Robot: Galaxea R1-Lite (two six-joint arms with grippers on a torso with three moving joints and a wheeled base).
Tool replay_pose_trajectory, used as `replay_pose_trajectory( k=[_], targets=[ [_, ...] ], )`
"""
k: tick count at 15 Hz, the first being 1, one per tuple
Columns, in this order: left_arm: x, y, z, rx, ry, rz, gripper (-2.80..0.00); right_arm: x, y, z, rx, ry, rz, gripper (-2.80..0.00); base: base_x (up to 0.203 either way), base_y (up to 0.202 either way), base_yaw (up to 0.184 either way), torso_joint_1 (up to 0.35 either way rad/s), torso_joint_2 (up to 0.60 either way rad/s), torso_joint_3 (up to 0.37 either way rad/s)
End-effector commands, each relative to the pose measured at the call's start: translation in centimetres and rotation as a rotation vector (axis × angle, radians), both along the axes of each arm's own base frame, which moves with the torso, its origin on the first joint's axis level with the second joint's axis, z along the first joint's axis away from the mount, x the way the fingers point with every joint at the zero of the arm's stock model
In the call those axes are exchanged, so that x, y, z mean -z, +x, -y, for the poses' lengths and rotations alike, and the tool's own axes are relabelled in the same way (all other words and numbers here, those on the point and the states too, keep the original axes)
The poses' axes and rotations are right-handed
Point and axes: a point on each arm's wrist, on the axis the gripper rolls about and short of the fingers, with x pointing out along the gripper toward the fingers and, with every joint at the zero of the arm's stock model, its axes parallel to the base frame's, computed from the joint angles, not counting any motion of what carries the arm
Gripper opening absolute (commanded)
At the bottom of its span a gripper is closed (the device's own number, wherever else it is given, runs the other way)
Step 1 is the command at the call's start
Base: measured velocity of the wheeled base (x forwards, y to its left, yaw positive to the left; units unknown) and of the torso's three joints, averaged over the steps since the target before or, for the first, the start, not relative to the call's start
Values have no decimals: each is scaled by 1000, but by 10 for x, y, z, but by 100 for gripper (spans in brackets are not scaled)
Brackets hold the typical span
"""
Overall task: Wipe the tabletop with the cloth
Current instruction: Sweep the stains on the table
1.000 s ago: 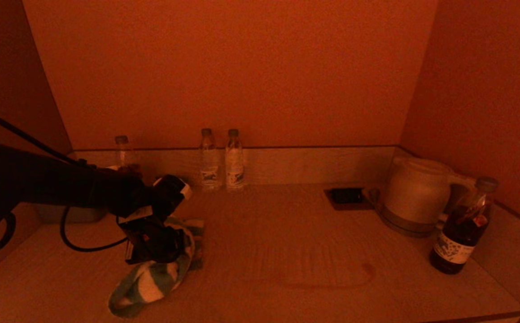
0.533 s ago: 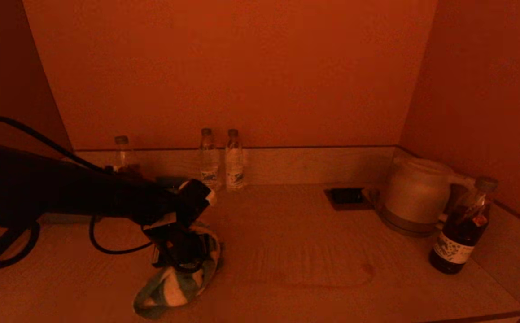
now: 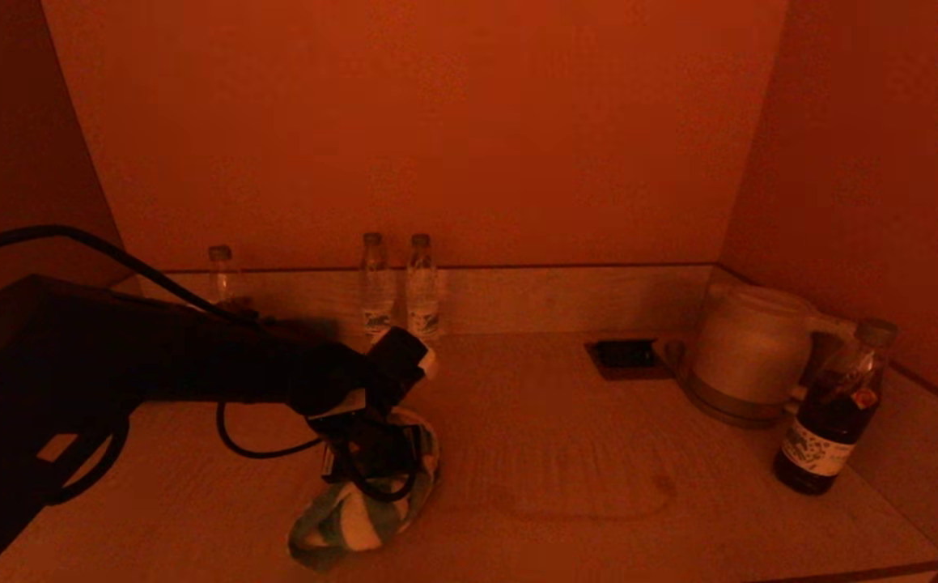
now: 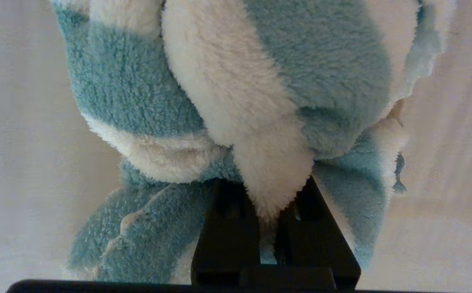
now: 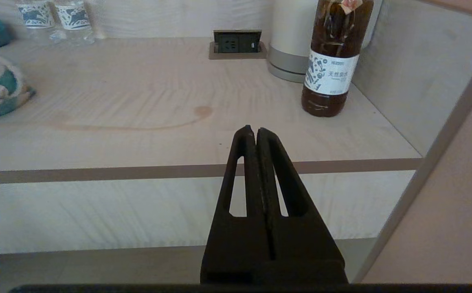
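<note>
Basically left gripper (image 3: 371,465) is clamped on a fold of the striped cloth (image 3: 355,518), which bunches on the tabletop (image 3: 549,429) under the fingers, trailing toward the front edge. Faint ring stain (image 3: 598,498) lies to the robot's right of the cloth, so the stroke likely runs rightward (left arm is nearer). Right gripper (image 5: 256,132) sits parked off the front edge, fingers pressed together, empty. Light wood, alcove walls close; kettle (image 3: 748,352), dark bottle (image 3: 833,409), water bottles (image 3: 400,287) crowd the back and right.
</note>
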Motion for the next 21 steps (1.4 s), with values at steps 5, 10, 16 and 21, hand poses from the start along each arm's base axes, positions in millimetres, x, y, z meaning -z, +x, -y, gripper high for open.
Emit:
replay_pose_trajectory(
  k=[5,10,16,21],
  targets=[
    [-6,-7,24,55,-42,20,-280,0,0,0,0,0,-2,-280,0,0,0,0,0,0],
    [-8,-15,42,90,-66,30,-280,0,0,0,0,0,-2,-280,0,0,0,0,0,0],
    [-7,-14,60,117,-90,54,-280,0,0,0,0,0,-2,-280,0,0,0,0,0,0],
    [-4,-15,73,141,-106,62,-280,0,0,0,0,0,-2,-280,0,0,0,0,0,0]
  ],
)
